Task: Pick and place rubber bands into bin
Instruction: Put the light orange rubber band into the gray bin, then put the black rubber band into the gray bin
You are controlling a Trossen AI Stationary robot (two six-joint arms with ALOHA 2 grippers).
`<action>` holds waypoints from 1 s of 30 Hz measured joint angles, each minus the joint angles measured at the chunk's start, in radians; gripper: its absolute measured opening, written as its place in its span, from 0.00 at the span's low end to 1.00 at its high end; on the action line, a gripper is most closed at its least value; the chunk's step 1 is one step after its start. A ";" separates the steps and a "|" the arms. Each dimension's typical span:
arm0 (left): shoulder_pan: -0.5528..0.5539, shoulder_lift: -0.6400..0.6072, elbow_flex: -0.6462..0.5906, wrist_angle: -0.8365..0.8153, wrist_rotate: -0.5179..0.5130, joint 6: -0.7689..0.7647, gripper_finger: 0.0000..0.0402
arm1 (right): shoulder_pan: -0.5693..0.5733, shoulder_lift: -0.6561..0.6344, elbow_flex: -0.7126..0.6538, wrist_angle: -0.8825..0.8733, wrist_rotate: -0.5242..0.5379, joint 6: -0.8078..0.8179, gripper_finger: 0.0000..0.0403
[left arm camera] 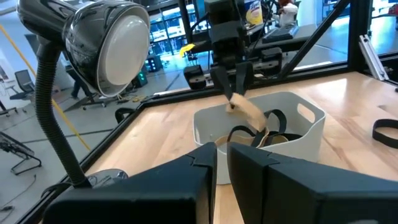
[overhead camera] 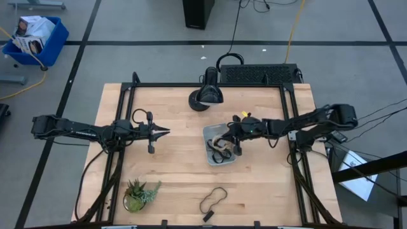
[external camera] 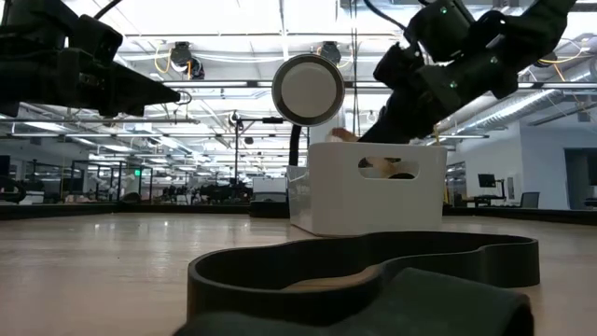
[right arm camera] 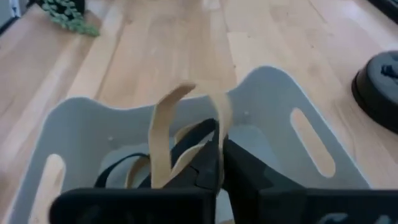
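The bin (overhead camera: 219, 145), a small pale tray with slotted walls, stands on the table right of centre and holds several black and tan rubber bands (right arm camera: 134, 165). My right gripper (overhead camera: 231, 134) hangs over the bin's far part, shut on a tan rubber band (left arm camera: 249, 112). A black rubber band (overhead camera: 213, 200) lies flat on the table near the front edge and shows large in the low view (external camera: 373, 266). My left gripper (overhead camera: 164, 131) hovers slightly open and empty left of the bin, pointing at it. My right gripper pinches the tan band's upper part (right arm camera: 219, 127) between its two fingers (left arm camera: 239, 78). The fingers slant down from the table's right side. The band arches in a slack loop (right arm camera: 163, 124) past the fingertips, and its lower end reaches down inside the bin (left arm camera: 264, 134).
A black desk lamp (overhead camera: 206, 95) stands just beyond the bin at the table's far edge. A small potted plant (overhead camera: 140, 194) sits at the front left. A black frame runs along the table's edges. Bare wood lies between the left gripper and the bin.
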 joint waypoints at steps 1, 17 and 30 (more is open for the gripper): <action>0.000 0.000 0.000 0.000 0.000 0.005 0.12 | 0.000 0.003 0.000 -0.001 0.000 0.000 0.09; 0.000 0.001 0.000 -0.019 0.000 0.010 0.12 | 0.010 -0.229 0.010 0.048 -0.002 -0.159 0.42; 0.000 0.001 0.000 -0.061 -0.081 -0.035 0.12 | 0.002 -0.709 -0.003 -0.306 0.131 -0.218 0.02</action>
